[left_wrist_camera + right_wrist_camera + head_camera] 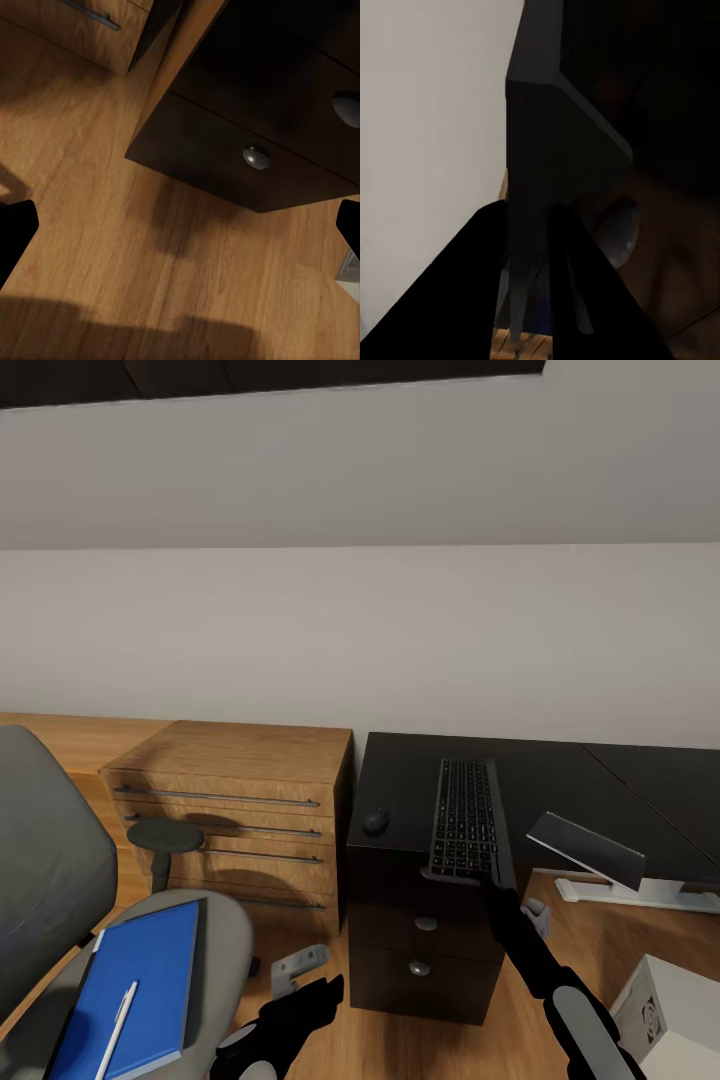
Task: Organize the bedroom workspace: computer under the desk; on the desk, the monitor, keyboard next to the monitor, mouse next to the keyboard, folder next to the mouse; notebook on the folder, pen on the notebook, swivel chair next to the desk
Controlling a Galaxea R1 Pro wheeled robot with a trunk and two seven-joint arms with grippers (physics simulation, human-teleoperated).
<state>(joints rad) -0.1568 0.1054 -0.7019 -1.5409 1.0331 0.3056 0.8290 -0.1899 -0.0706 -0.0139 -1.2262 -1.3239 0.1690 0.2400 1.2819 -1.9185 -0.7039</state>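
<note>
The keyboard (465, 828) lies lengthwise on the black desk (560, 780), its near end over the front edge. My right gripper (487, 879) is shut on that end; in the right wrist view the fingers (484, 255) pinch the dark slab (540, 157). The mouse (376, 821) sits left of the keyboard. The swivel chair (50, 860) holds the blue folder (135, 985) with a white pen (115, 1028) on it. The monitor (585, 847) leans on the floor right of the drawers. The computer (672, 1010) is at the lower right. My left gripper (318, 995) (180, 232) is open above the floor. The notebook is out of view.
A light-wood cabinet (240, 800) with drawers stands between the chair and the desk, against the white wall. Black desk drawers with round knobs (256, 157) face me. A grey bracket shows near my left gripper.
</note>
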